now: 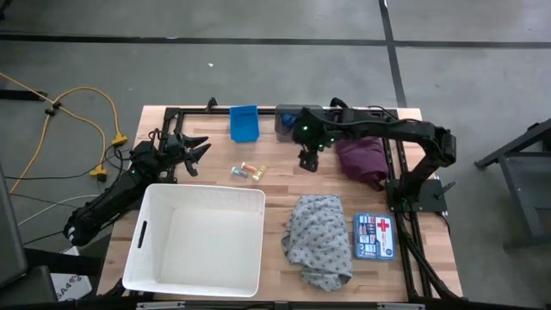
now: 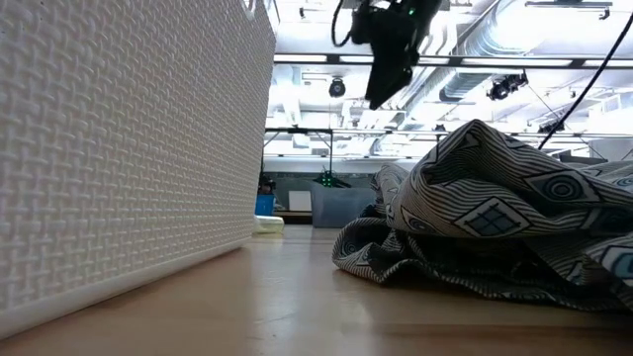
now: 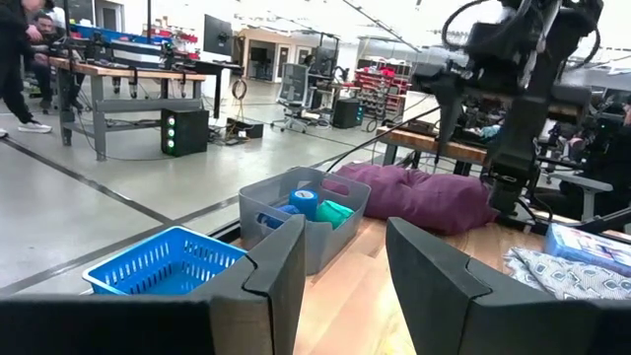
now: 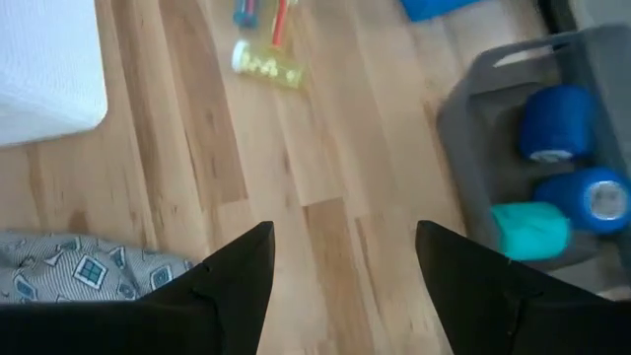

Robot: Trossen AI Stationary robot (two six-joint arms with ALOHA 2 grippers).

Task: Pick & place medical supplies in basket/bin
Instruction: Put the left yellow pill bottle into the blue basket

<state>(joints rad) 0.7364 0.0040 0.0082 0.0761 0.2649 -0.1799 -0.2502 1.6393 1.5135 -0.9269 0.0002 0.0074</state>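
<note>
The right gripper [image 1: 307,164] hangs above the bare table [image 1: 275,185] with its 2 fingers [image 4: 237,281] apart and nothing between them. Ahead of these fingers lie the small vials [image 4: 266,64], and to one side is the grey bin [image 4: 513,128] holding 2 blue tape rolls [image 4: 557,123] and 1 green tape roll [image 4: 530,230]. The grey patterned cloth [image 1: 318,237] lies on the table just behind the fingers, near the white basket [image 1: 250,202]. The maroon cloth [image 1: 363,159] lies beside the right arm. The left gripper [image 1: 191,155] waits near the basket's far corner, fingers [image 3: 286,271] also apart, pointing toward the blue bin [image 3: 163,266] and the grey bin.
</note>
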